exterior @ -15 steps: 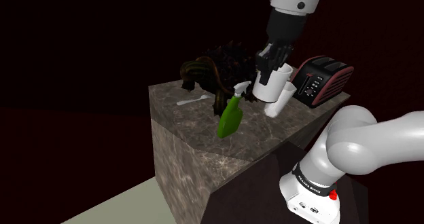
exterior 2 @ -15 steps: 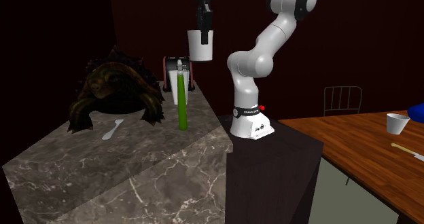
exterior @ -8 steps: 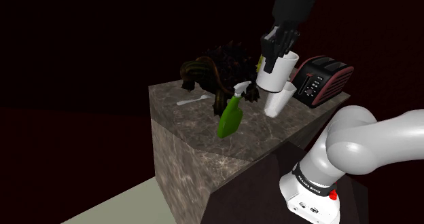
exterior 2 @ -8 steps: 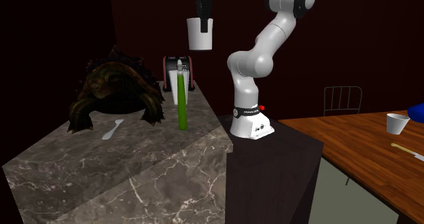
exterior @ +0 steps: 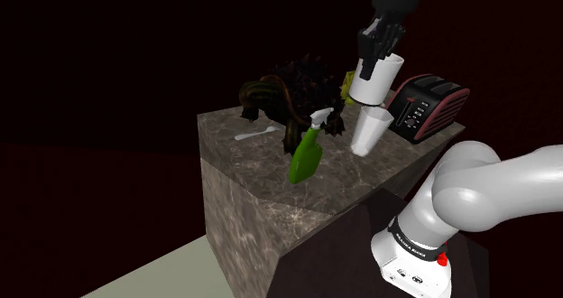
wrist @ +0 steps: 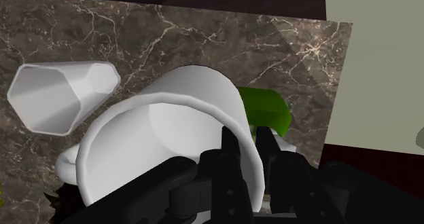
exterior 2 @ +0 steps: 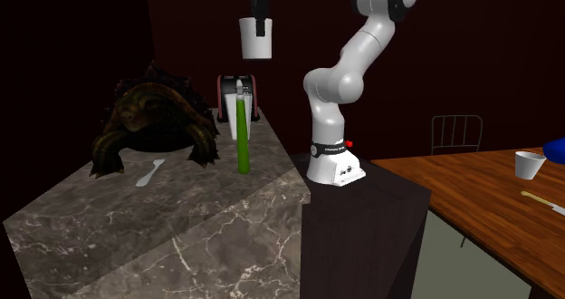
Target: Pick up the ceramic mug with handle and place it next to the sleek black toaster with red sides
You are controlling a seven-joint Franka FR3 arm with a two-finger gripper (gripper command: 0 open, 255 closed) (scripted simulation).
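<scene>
My black gripper (exterior: pixel 373 52) is shut on the rim of a plain white mug (exterior: pixel 376 78) and holds it in the air above the marble counter (exterior: pixel 262 183). In the wrist view one finger (wrist: pixel 227 155) is inside the mug (wrist: pixel 170 141) and the other is outside its wall. The black toaster with red sides (exterior: pixel 430 105) stands at the counter's far end, at the shoulder view's right and below the mug. In the second exterior view the mug (exterior 2: pixel 257 37) hangs under the gripper (exterior 2: pixel 260 7), high above the toaster (exterior 2: pixel 226 93).
A white tapered cup (exterior: pixel 370 131) stands right under the mug, beside the toaster. A green spray bottle (exterior: pixel 307 152), a dark turtle figure (exterior: pixel 289 93) and a white spoon (exterior: pixel 253 135) share the counter. A wooden table (exterior 2: pixel 489 197) with a white cup (exterior 2: pixel 530 165) stands beyond the arm's stand.
The gripper has risen with the mug and drifted toward the toaster, rightward in the shoulder view. Nothing on the counter has moved.
</scene>
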